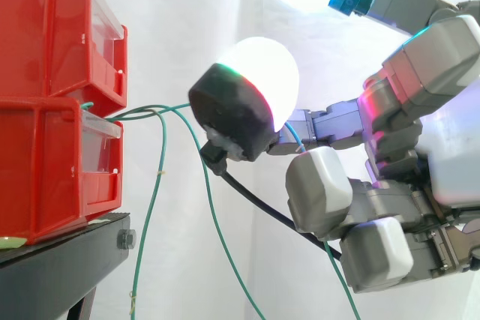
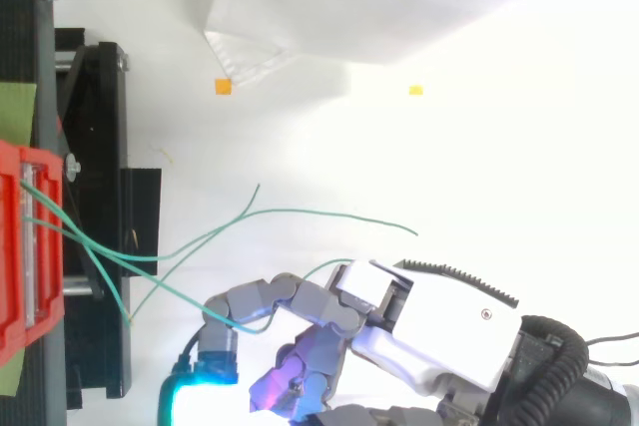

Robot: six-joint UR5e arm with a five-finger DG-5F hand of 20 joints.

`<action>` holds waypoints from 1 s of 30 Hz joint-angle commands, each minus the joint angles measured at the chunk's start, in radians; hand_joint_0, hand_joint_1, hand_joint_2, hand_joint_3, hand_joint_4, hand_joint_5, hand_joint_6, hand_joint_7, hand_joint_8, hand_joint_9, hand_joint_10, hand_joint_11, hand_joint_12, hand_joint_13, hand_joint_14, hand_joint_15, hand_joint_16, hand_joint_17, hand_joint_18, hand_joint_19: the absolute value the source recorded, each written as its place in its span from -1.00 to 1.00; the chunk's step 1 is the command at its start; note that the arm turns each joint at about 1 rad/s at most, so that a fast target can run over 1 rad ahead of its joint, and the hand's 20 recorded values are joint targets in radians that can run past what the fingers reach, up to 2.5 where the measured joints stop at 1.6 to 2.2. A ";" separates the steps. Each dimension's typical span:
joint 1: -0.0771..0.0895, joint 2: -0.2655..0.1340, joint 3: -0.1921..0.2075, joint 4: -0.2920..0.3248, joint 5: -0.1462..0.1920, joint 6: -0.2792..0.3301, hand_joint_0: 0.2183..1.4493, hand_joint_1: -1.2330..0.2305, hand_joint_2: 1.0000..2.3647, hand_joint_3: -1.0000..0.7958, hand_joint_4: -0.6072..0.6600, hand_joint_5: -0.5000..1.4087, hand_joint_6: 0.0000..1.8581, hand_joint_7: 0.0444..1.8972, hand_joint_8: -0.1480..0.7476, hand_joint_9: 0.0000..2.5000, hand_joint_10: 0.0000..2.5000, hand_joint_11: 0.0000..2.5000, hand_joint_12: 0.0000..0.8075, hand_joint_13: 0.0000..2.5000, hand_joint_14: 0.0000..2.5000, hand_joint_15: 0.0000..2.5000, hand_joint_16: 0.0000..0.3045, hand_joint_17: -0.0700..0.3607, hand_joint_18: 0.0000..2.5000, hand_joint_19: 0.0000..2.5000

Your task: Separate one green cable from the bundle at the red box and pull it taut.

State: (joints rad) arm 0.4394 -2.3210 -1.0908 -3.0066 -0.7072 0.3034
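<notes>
You have the hand just right of the red box, with its fingers curled round 1 green cable (the strand loops over a bent finger). The other green cables leave the red box's front and hang slack below it.
</notes>
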 commanded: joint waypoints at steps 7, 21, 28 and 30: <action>0.001 0.000 0.000 0.000 0.000 0.000 -0.73 -0.10 -1.00 -0.44 0.02 -0.48 -0.05 0.45 0.07 0.35 -0.99 0.18 -0.03 -0.02 -0.99 -0.07 -0.57 0.01 -0.24 -0.13; -0.002 0.000 0.000 0.000 0.000 -0.003 -0.49 -0.43 -1.00 -0.44 -0.16 -0.46 -0.05 0.41 -0.14 0.47 -0.98 0.22 -0.25 0.00 -0.98 -0.01 -0.71 -0.22 -0.27 -0.04; -0.001 0.000 0.000 0.000 -0.005 -0.004 -0.72 0.04 -1.00 -0.44 -0.07 -0.44 -0.09 0.55 -0.09 0.59 -0.98 0.19 -0.06 0.10 -0.99 -0.06 -0.61 -0.05 -0.14 -0.13; -0.002 0.000 0.000 0.000 -0.006 -0.004 -0.73 0.12 -1.00 -0.44 -0.06 -0.44 -0.09 0.56 -0.06 0.59 -0.98 0.18 -0.02 0.10 -0.99 -0.06 -0.59 -0.03 -0.14 -0.13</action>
State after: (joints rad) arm 0.4376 -2.3211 -1.0908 -3.0066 -0.7113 0.2993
